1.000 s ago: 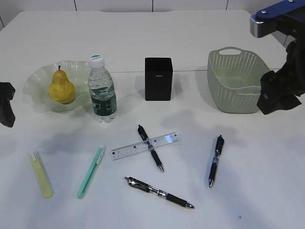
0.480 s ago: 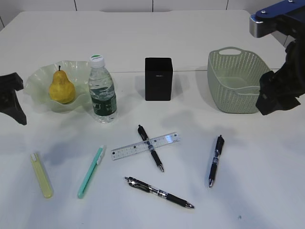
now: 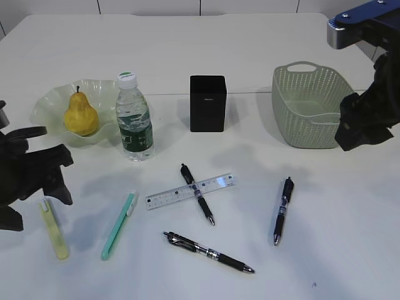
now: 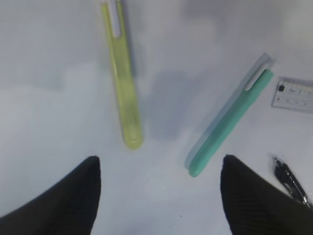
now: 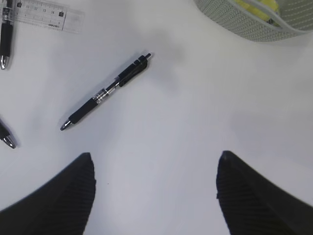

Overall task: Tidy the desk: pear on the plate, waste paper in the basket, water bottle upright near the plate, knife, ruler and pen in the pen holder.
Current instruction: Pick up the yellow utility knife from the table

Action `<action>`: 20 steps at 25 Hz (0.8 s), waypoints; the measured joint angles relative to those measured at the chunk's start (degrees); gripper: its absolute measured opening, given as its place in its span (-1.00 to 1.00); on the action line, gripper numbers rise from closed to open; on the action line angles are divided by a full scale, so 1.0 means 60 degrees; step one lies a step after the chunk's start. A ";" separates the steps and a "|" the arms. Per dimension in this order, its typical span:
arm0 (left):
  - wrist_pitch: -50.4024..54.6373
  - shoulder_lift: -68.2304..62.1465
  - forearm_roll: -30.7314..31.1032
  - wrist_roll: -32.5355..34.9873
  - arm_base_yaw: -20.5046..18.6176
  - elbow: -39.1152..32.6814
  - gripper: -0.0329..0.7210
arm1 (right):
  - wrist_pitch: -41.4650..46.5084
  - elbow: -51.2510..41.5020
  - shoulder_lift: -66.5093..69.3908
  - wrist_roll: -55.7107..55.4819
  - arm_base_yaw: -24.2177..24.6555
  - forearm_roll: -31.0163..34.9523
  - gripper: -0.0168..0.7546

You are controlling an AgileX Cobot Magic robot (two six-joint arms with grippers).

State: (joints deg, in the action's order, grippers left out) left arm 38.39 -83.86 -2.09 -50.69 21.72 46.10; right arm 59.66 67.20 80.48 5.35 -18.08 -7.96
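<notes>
The pear (image 3: 81, 117) lies on the plate (image 3: 47, 103); the water bottle (image 3: 134, 119) stands upright beside it. Waste paper (image 5: 261, 6) shows yellow inside the basket (image 3: 309, 109). The pen holder (image 3: 207, 103) stands mid-desk. The ruler (image 3: 190, 190) lies crossed by a pen (image 3: 199, 195); two other pens (image 3: 208, 252) (image 3: 282, 209) lie nearby. My left gripper (image 3: 37, 206) (image 4: 160, 159) hangs open just short of the yellow-green knife (image 4: 122, 83) and a teal cutter (image 4: 230, 122). My right gripper (image 3: 361, 132) (image 5: 155, 154) is open over bare desk (image 5: 195, 112), a pen (image 5: 105, 91) ahead.
The yellow-green knife (image 3: 54, 229) and teal cutter (image 3: 119, 225) lie side by side at the front left. The basket rim (image 5: 244, 24) is close ahead of the right gripper. The blue-capped right arm (image 3: 356, 25) rises at the far right.
My left gripper has come in from the left edge, forward and down over the yellow-green knife. The right arm and all objects stay where they were.
</notes>
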 joint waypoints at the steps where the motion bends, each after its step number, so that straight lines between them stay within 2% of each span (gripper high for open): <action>1: -0.0075 -0.0046 0.0348 -0.0538 0.0212 0.0000 0.52 | 0.0000 0.0000 0.0000 0.0000 0.0000 0.0000 0.52; 4: -0.0097 -0.0337 0.1157 -0.1711 0.0499 -0.0016 0.52 | 0.0000 0.0000 0.0000 0.0000 0.0000 0.0015 0.52; 6: -0.0112 -0.0577 0.1423 -0.2078 0.0547 -0.0016 0.52 | 0.0000 0.0000 0.0000 0.0000 0.0000 0.0015 0.52; 20: -0.0485 -0.1714 0.1540 -0.2311 0.0569 -0.0016 0.52 | 0.0016 0.0000 0.0000 0.0000 0.0000 0.0021 0.52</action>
State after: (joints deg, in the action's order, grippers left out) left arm 35.48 -94.14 7.15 -64.56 25.13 46.00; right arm 59.76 67.20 80.48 5.35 -18.08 -7.83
